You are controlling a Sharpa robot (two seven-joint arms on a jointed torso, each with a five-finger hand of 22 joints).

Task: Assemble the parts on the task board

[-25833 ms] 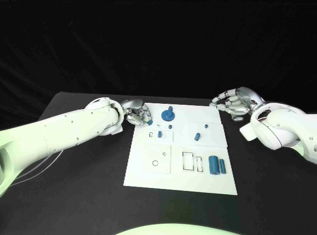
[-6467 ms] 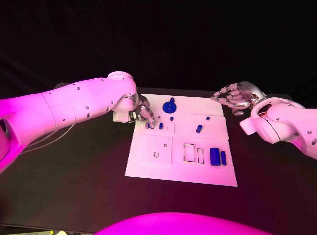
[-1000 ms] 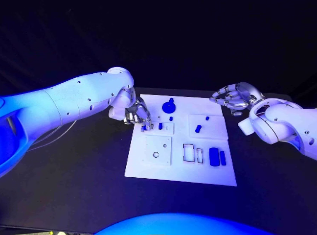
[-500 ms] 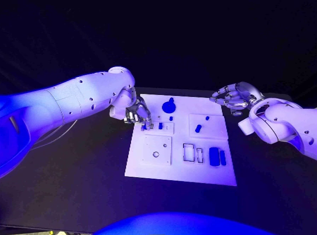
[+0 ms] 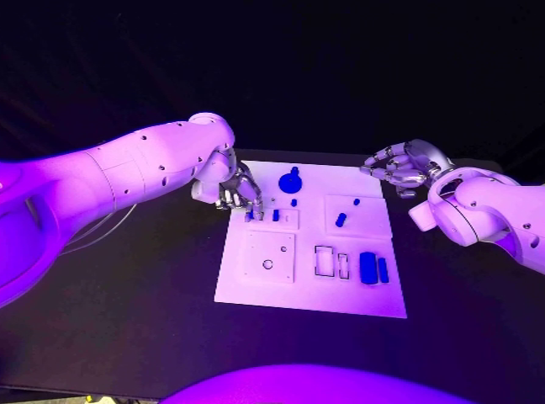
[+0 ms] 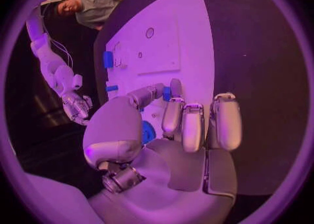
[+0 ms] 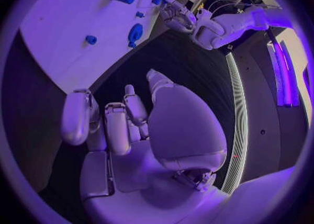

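We are looking down at a black table [image 5: 127,320] with the white task board [image 5: 309,295] lying in its middle. We are reading no writing, brand or label on the board; we are seeing only thin black outlines of rectangles and a small circle printed on its near half.

The blue parts are sitting on the board. A round disc with a knob [image 5: 291,180] is resting near the far edge. 2 long pieces [image 5: 370,268] are lying side by side at the near right, beside the outlined rectangles. A short tilted peg [image 5: 341,220] is lying in the right middle panel, and a small peg [image 5: 275,215] is standing in the left panel.

Our left hand [image 5: 236,194] is reaching over the board's far left corner, fingers curled down and pinching a small blue piece [image 6: 167,93] at the board.

Our right hand [image 5: 400,168] is hovering beyond the board's far right corner, fingers curled in, holding nothing.
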